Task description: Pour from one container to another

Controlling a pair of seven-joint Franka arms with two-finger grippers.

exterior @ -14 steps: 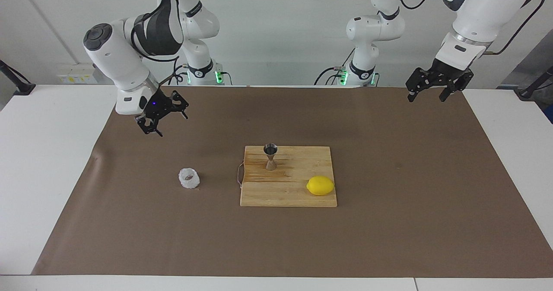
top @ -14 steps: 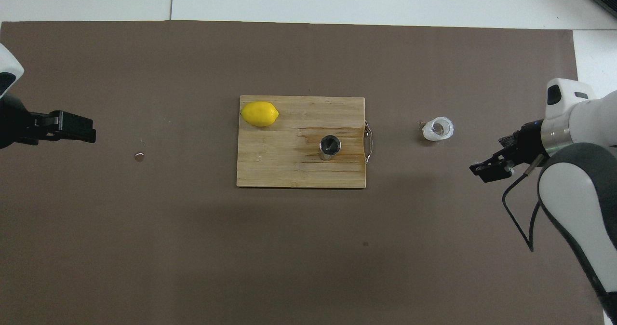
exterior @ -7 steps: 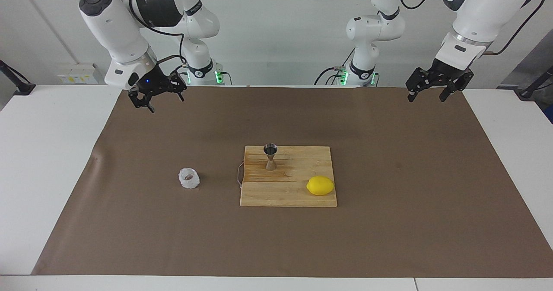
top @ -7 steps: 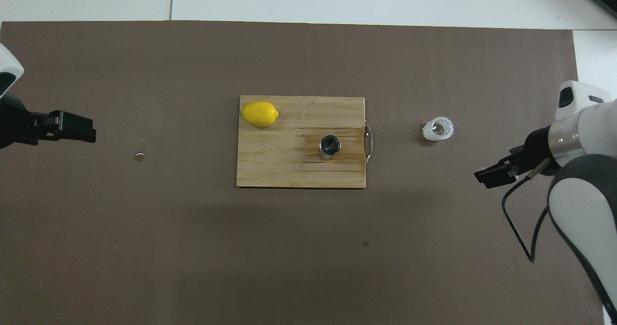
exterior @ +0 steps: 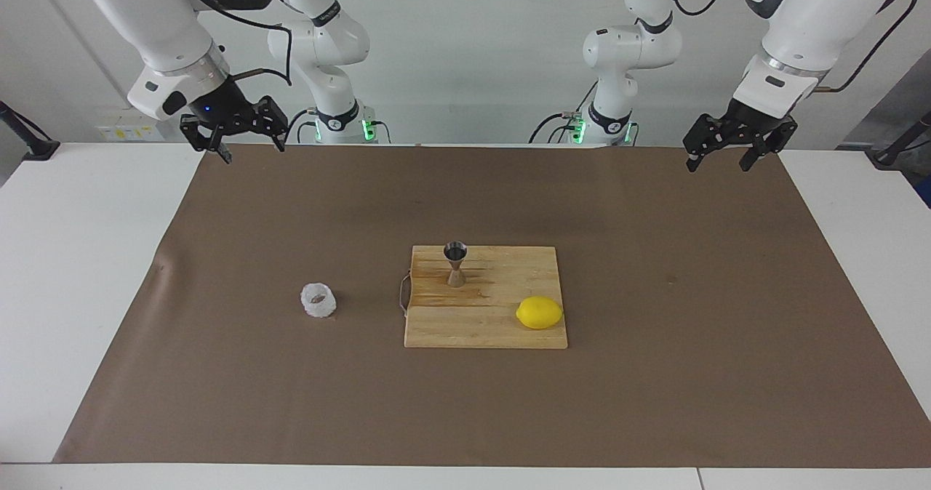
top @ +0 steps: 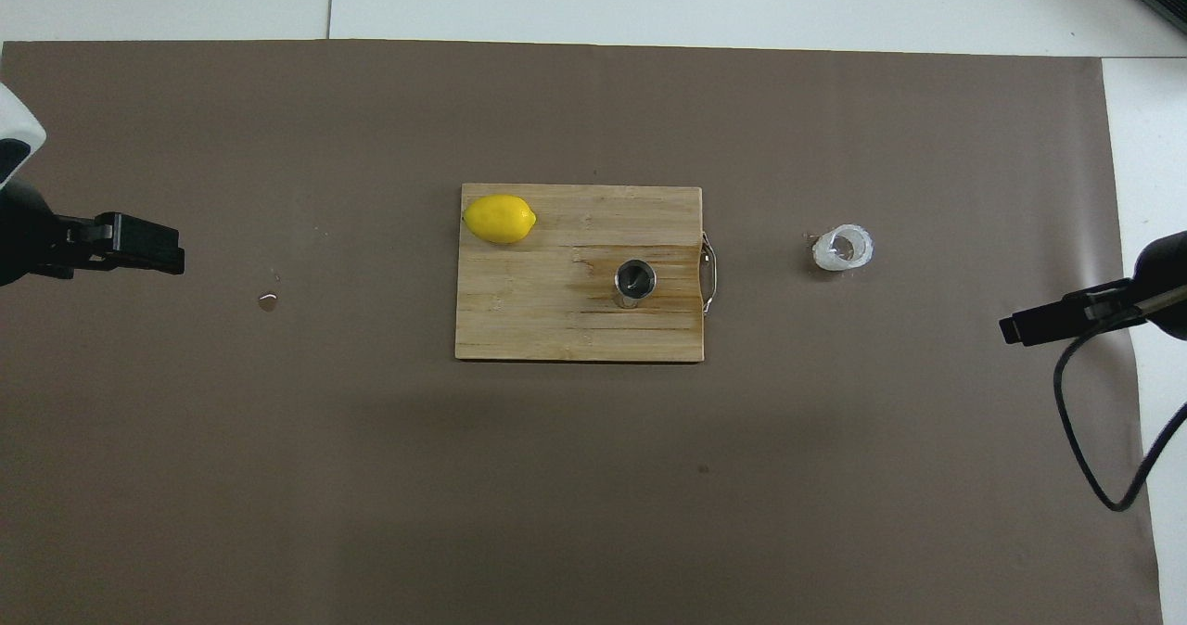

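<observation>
The clear crinkly cup (exterior: 318,301) (top: 843,248) stands on the brown paper, beside the board toward the right arm's end. Upright on the wooden cutting board (exterior: 494,334) (top: 556,324) is the steel hourglass jigger (exterior: 455,263) (top: 635,282), at the board's edge nearer the robots. My right gripper (exterior: 247,145) (top: 1029,325) hangs open and empty, high over the paper's edge by its base, well away from the cup. Over the paper's edge at its own end my left gripper (exterior: 716,164) (top: 148,245) waits, open and empty.
A yellow lemon (exterior: 539,312) (top: 500,219) lies on the board's corner farthest from the robots, toward the left arm's end. The board has a metal handle (top: 709,273) on the cup's side. A small droplet (top: 268,302) sits on the paper toward the left arm's end.
My right gripper has risen and drawn back toward its base, away from the cup. The left arm, the cup and the jigger have not moved.
</observation>
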